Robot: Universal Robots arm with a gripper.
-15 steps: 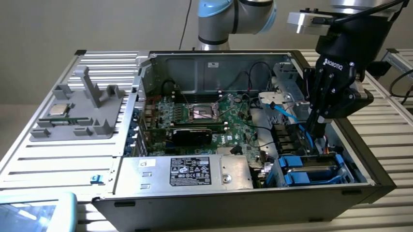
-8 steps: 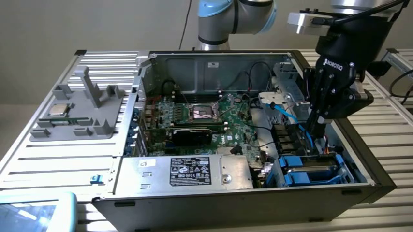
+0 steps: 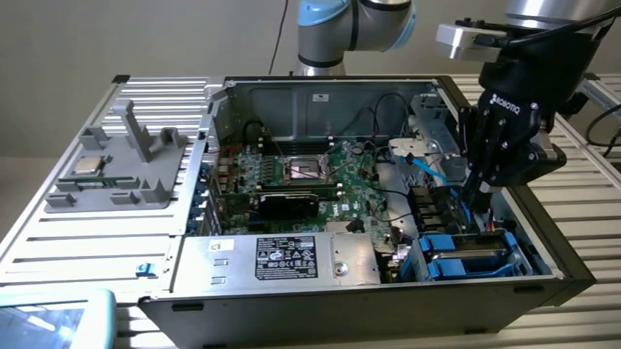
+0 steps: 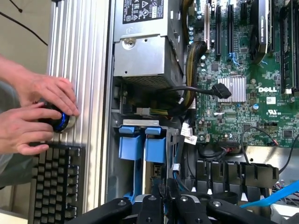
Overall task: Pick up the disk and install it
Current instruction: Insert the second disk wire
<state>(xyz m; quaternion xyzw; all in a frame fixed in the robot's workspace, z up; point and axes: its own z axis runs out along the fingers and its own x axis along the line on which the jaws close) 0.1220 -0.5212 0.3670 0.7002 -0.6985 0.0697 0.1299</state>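
The disk [image 3: 464, 254], in its bright blue carrier, lies in the drive bay at the front corner of the open computer case [image 3: 369, 309], on the exterior view's right. My gripper [image 3: 478, 198] hangs just above that bay, its black fingers nearly shut, most likely with something thin between them. In the wrist view the blue carrier tabs [image 4: 140, 147] stand side by side in the bay and the gripper [image 4: 164, 193] is nearly shut right at the disk's near end. Whether the fingertips touch the disk I cannot tell.
A silver power-supply box [image 3: 281, 258] sits beside the bay, with the green motherboard [image 3: 310, 182] and loose cables behind it. A grey fixture [image 3: 116, 171] holding a CPU chip [image 3: 87, 166] stands outside the case. A person's hands [image 4: 42, 112] rest on a round knob beside a keyboard [image 4: 56, 182].
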